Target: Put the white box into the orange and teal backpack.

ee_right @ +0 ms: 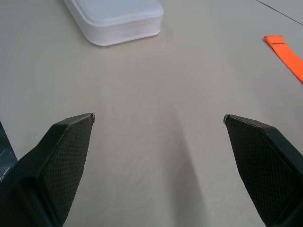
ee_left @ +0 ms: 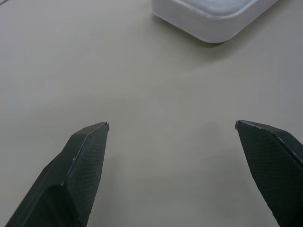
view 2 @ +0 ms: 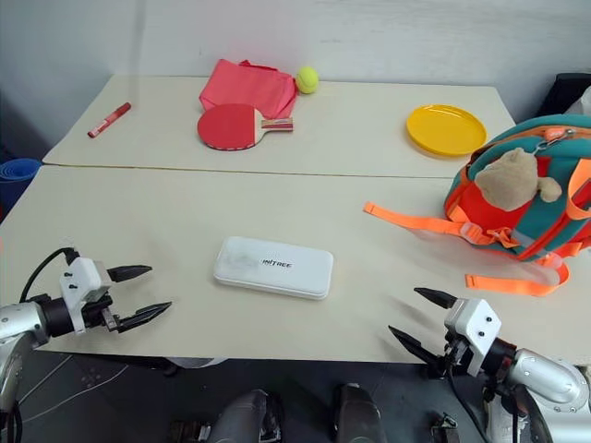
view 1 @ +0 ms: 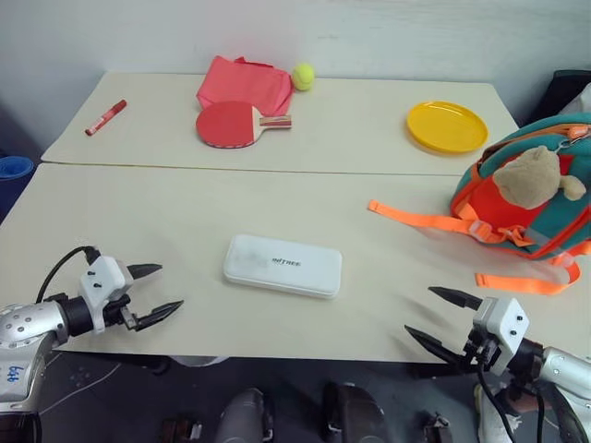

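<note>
The white box (view 1: 283,265) lies flat near the middle of the near table (view 1: 138,212), between the two grippers and apart from both. The left gripper (view 1: 155,293) and the right gripper (view 1: 436,317) both hover at the near edge with fingers spread wide, holding nothing.

The orange and teal backpack (view 1: 540,180) sits at the far right, partly past the table's right edge (its opening is not visible, so I cannot tell whether it is unzipped).

Likely risks: the box is wide and smooth, so a one-sided pinch could let it swivel or slide toward the near edge. A shut zipper would block insertion, and the loose orange straps (view 1: 420,219) could snag a finger.

The yellow plate (view 1: 447,126) on the far table holds nothing.
</note>
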You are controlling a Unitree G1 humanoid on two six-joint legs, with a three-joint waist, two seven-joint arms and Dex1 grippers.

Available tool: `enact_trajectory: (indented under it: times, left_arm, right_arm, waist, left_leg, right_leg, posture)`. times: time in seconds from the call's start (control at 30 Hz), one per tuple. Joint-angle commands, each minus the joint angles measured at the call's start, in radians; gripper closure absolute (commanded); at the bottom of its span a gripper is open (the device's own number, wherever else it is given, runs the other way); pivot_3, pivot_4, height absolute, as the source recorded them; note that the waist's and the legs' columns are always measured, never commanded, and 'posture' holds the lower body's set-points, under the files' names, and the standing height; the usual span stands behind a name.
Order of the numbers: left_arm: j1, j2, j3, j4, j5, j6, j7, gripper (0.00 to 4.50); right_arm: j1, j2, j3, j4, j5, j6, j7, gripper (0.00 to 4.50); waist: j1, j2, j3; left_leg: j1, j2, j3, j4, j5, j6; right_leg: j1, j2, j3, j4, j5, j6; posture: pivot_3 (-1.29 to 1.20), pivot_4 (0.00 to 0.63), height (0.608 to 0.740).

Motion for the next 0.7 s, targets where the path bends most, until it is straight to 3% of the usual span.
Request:
enact_trajectory:
  times: [0.03,0.23,0.33,0.5,0.7]
  left_arm:
    - [0.001,-0.013,0.029,-0.024,-0.020,-0.010,0.014,0.00]
    - [-0.061,-0.002,-0.024,-0.083,-0.013,0.084,0.044,0.00]
    - [-0.124,0.036,-0.097,-0.128,0.020,0.129,0.030,0.58]
    - [-0.304,-0.032,-0.178,-0.050,0.069,0.137,0.113,2.15]
    - [-0.365,-0.087,-0.250,-0.002,0.106,0.144,0.135,4.04]
  right_arm:
    - [-0.008,0.005,-0.009,-0.004,0.028,0.001,0.004,0.02]
    - [-0.042,0.003,0.027,-0.064,0.084,0.103,-0.011,0.02]
    - [-0.093,-0.024,0.083,-0.156,0.149,0.244,-0.022,0.61]
    - [-0.205,-0.026,0.226,-0.197,0.066,0.320,-0.063,2.30]
    - [-0.341,-0.008,0.335,-0.063,-0.101,0.275,-0.115,4.41]
  waist:
    - [0.001,0.000,0.000]
    - [0.004,-0.001,0.000]
    - [0.003,0.000,0.000]
    - [0.004,-0.001,0.000]
    - [-0.001,-0.001,0.000]
  left_leg:
    - [0.000,0.000,0.000,0.000,0.000,0.000]
    - [0.000,0.000,0.000,0.000,0.000,0.001]
    - [0.000,0.000,0.000,0.000,0.001,0.000]
    - [0.000,0.000,0.000,0.001,0.001,0.000]
    - [0.000,-0.001,0.003,0.002,0.003,0.004]
  right_leg:
    - [0.000,0.000,0.000,0.000,0.000,0.000]
    - [0.000,0.000,0.000,0.000,0.000,0.000]
    - [0.000,0.000,0.000,0.001,0.000,0.000]
    - [0.000,0.000,0.000,0.002,0.000,0.000]
    - [0.000,0.002,-0.001,0.002,0.000,0.000]
  posture:
    - [0.00,0.150,0.740]
    - [0.00,0.150,0.740]
    - [0.00,0.150,0.740]
    - [0.00,0.150,0.740]
    - [0.00,0.150,0.740]
